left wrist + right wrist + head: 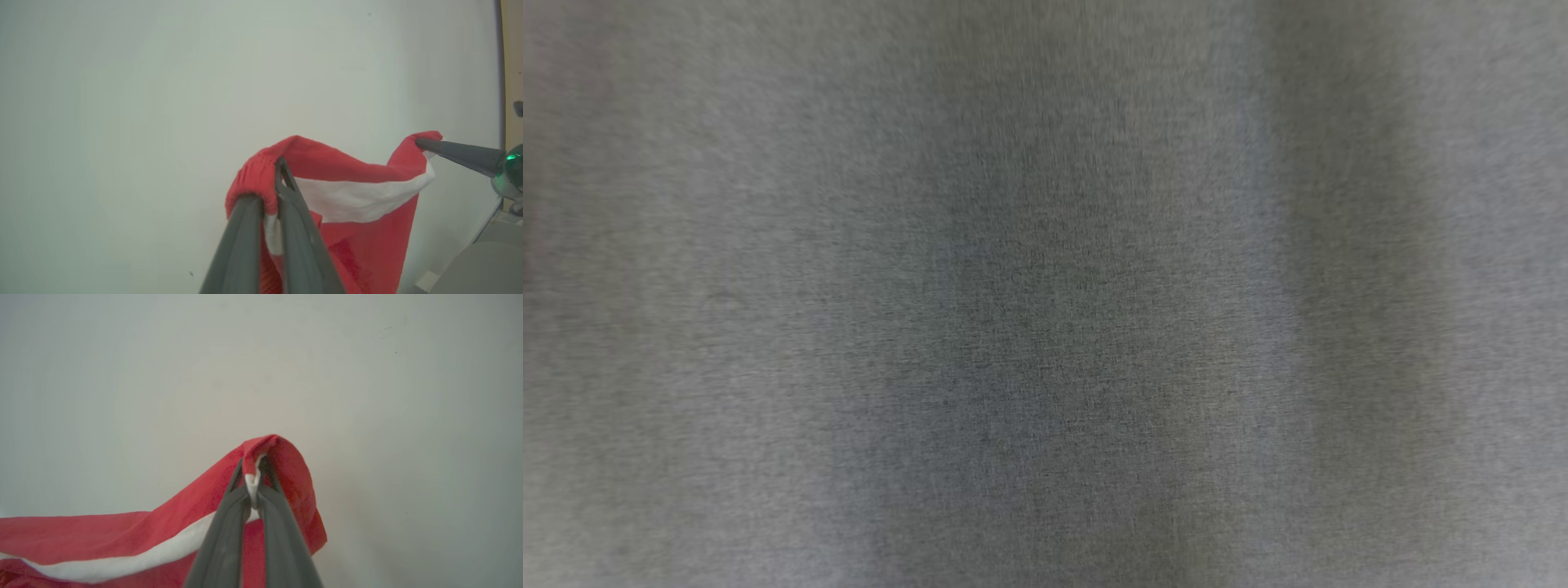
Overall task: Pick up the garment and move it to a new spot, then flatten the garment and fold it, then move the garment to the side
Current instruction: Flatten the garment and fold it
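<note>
The garment (367,228) is red with a white band and a ribbed red cuff or hem. It hangs stretched between my two grippers in front of a pale surface. My left gripper (274,192) is shut on the ribbed red edge. My right gripper (254,473) is shut on another edge, where red cloth folds over a white strip. In the left wrist view the right gripper's fingers (457,153) come in from the right and pinch the garment's far corner. The garment (122,543) sags between the two holds. In the head view, blurred grey fabric (1045,310) covers the camera.
A plain pale surface (163,102) lies behind the garment in both wrist views. At the right edge of the left wrist view there is a dark vertical strip with a tan band (510,61), and a grey rounded part (482,269) sits low right.
</note>
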